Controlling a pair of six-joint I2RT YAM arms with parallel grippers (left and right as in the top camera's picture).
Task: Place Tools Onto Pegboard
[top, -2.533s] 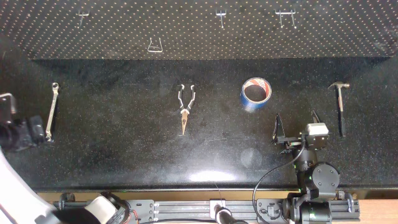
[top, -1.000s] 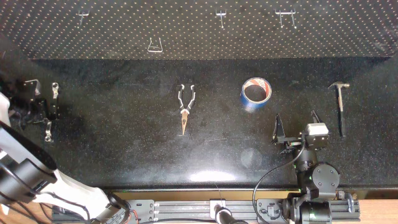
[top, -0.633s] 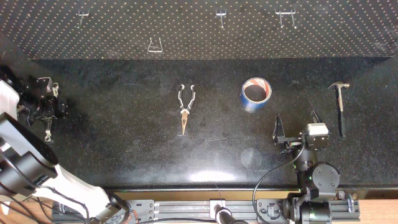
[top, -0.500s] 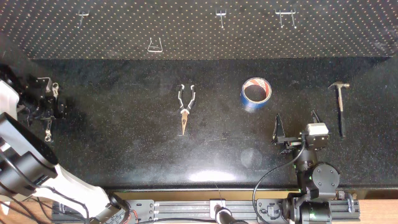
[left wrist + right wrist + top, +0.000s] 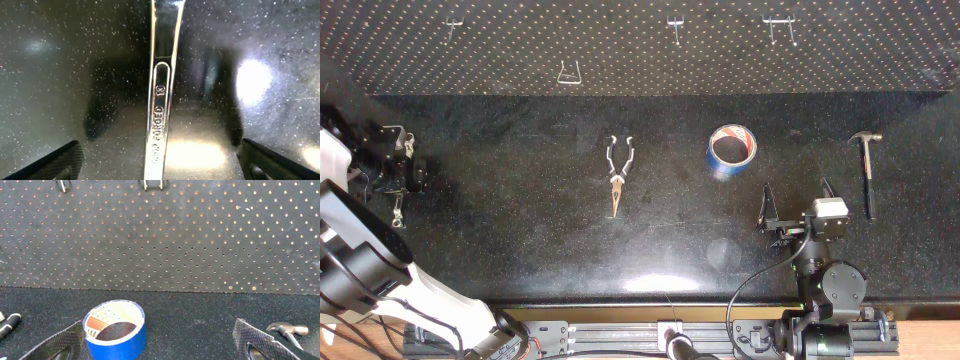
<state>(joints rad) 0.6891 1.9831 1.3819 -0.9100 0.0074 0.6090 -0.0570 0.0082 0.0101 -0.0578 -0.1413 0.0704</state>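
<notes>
Wrench of polished steel lay near the black table's left edge, between the left end effector's wide-spread fingers. Broad gaps separated metal long-nosed pliers, blue tape roll and black-handled hammer by the right edge; right end effector stood wide open.

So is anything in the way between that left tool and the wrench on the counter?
Nothing visible is. The left tool hangs right over the wrench, its jaws open on either side of the shaft, with just bare black worktop around it.
</notes>
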